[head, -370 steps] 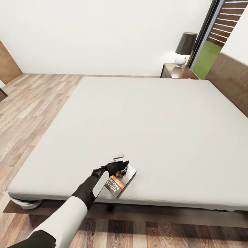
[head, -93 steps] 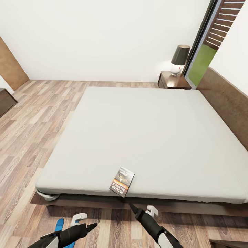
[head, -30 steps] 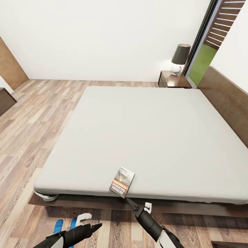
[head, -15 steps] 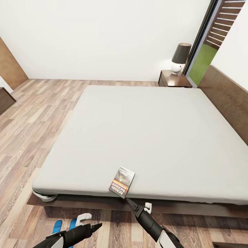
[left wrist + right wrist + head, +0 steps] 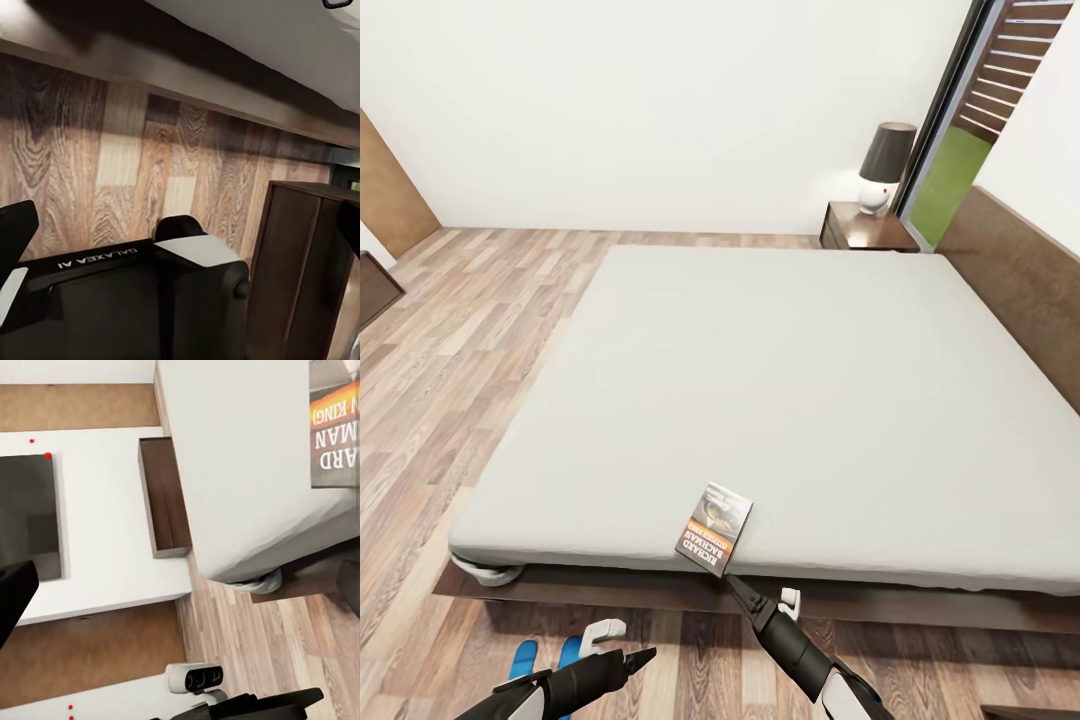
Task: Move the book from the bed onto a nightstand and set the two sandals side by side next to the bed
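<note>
The head view looks down from the side of the bed (image 5: 780, 380). The left wrist view faces the floor (image 5: 135, 150) closely. The right wrist view shares the book (image 5: 335, 435) with the head view.

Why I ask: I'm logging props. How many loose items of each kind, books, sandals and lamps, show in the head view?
Dark paperback book with an orange band: 1
Bright blue flip-flop sandals: 2
Table lamp with a dark shade and white base: 1
Total: 4
</note>
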Available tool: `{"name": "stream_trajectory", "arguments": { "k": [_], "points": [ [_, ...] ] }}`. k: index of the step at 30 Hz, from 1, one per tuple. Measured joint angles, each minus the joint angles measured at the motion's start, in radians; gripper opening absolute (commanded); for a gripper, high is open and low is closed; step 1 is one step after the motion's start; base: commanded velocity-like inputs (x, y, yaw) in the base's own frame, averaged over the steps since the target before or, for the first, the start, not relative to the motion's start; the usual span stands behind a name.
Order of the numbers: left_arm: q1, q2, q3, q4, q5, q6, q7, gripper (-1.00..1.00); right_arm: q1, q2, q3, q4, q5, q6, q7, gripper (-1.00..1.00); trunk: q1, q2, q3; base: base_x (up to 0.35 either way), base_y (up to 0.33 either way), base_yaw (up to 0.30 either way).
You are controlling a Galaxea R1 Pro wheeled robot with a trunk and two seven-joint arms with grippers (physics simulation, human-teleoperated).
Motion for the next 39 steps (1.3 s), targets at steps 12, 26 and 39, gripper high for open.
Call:
{"name": "stream_trajectory", "arguments": {
  "k": [12,26,39],
  "points": [
    [0.0,0.0,0.0,0.0,0.0,0.0,0.0,1.0,0.0,0.0,0.0,-0.001,0.0,-0.001,-0.001,1.0,0.046,-0.084,-0.038,0.0,0.0,0.0],
    [0.0,0.0,0.0,0.0,0.0,0.0,0.0,1.0,0.0,0.0,0.0,-0.001,0.0,-0.001,-0.001,1.0,0.1,-0.182,-0.082,0.0,0.0,0.0],
    [0.0,0.0,0.0,0.0,0.0,0.0,0.0,1.0,0.0,0.0,0.0,-0.001,0.0,-0.002,-0.001,1.0,0.15,-0.273,-0.122,0.0,0.0,0.0]
  ]
}}
